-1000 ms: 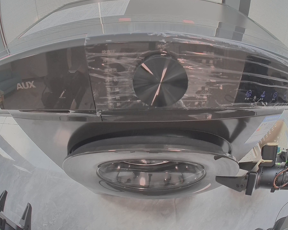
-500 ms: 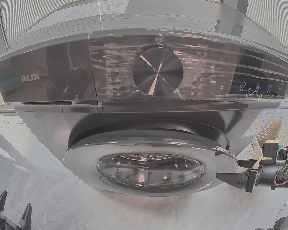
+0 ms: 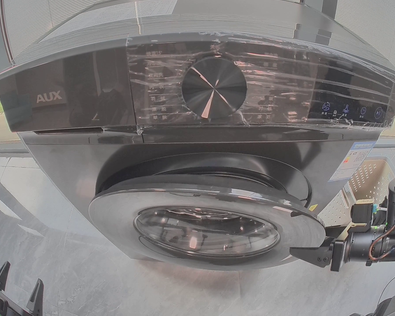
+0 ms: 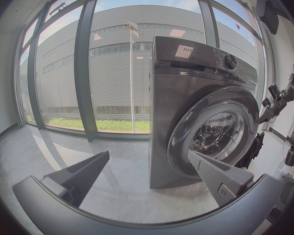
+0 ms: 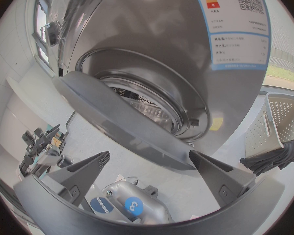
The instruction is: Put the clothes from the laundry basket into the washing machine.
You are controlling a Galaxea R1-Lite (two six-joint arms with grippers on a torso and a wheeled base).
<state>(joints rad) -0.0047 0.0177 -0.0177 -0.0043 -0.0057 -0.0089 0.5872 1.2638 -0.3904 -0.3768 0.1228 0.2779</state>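
The grey washing machine (image 3: pixel 197 154) stands in front of me with its round glass door (image 3: pixel 206 229) ajar, swung out on its right side. My right gripper (image 3: pixel 302 254) is open at the door's right rim (image 5: pixel 127 124), which runs between its fingers (image 5: pixel 219 173); the drum (image 5: pixel 150 106) shows behind. A white perforated laundry basket (image 3: pixel 368 178) sits on the floor to the machine's right, with dark clothes (image 5: pixel 274 157) hanging over its edge. My left gripper (image 3: pixel 21 281) is low at the front left, open and holding nothing, well away from the machine (image 4: pixel 199 115).
Glossy grey floor tiles (image 3: pixel 52 251) surround the machine. Tall windows (image 4: pixel 88 66) stand behind and to the left of it. A grey device with blue round labels (image 5: pixel 130 206) lies below the right gripper.
The door has swung a little farther out on its right side, with the right gripper at its rim. The whole head picture has shifted, so the camera has moved.
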